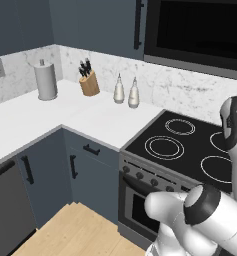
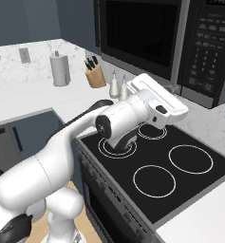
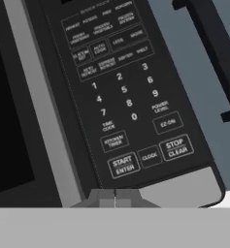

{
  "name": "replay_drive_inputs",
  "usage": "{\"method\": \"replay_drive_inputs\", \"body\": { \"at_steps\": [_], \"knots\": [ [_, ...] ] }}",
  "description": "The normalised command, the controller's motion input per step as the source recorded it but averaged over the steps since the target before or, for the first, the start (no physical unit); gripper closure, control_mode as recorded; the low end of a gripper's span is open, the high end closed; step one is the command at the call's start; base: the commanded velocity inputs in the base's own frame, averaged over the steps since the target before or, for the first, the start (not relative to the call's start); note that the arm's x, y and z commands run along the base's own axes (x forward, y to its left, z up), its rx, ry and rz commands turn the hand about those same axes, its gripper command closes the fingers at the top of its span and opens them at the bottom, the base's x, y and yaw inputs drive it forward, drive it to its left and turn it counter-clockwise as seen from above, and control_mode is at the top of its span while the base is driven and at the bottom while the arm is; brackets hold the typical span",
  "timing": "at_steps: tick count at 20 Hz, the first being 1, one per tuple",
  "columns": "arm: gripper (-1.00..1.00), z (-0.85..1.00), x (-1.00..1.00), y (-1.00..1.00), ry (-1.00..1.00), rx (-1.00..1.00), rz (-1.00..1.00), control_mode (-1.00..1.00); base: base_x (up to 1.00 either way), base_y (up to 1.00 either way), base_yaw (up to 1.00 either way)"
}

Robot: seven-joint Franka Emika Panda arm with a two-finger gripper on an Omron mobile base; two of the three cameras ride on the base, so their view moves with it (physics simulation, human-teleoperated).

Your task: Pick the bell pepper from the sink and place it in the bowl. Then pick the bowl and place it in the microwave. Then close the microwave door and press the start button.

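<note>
Wide dark built-in microwave (image 2: pixel 180 47) is hanging above the black glass stovetop (image 2: pixel 180 166), its door (image 2: pixel 137 35) — black glass window in a grey frame — lying shut and flush with the front. The black control panel (image 3: pixel 126 97) is sitting at the right end of the microwave front; in the hand view the white-lettered START/ENTER key (image 3: pixel 123 165) is lying near the panel's lower edge, just beside the CLOCK key, with STOP/CLEAR (image 3: pixel 175 148) further along the same row.

Bowl, bell pepper and sink are showing nowhere in these frames — judging from the shut door, they are already dealt with and the start press is the step in hand.

The gripper (image 3: pixel 115 198) is standing with its fingers pinched together, holding nothing, its joined tips pointing at the panel's bottom edge just under START/ENTER. In the right base view the white hand (image 2: pixel 156 102) is reaching up over the stovetop toward the panel.

To do this well: the closed tips should be working as one blunt point, going straight in at the key's middle and keeping off CLOCK and STOP/CLEAR. The aim looks a touch low of the key, so a small correction before pushing seems wise.

Outward — white counter (image 1: pixel 45 120) carrying a paper towel roll (image 1: pixel 46 80), knife block (image 1: pixel 89 80) and two pale bottles (image 1: pixel 126 91) along the marble backsplash.
</note>
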Motion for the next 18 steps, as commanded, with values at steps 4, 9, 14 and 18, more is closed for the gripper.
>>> {"method": "replay_drive_inputs", "body": {
  "at_steps": [4,9,14,18],
  "knots": [
    [1.0,0.0,0.22,-0.37,0.0,0.0,0.0,-1.0,0.0,0.0,0.0],
    [1.0,0.0,0.16,-0.23,0.0,0.0,0.0,-1.0,0.0,0.0,0.0],
    [1.0,0.0,0.13,-0.09,0.0,0.0,0.0,-1.0,0.0,0.0,0.0],
    [1.0,0.0,0.27,-0.21,0.0,0.0,0.0,-1.0,0.0,0.0,0.0]
  ]
}}
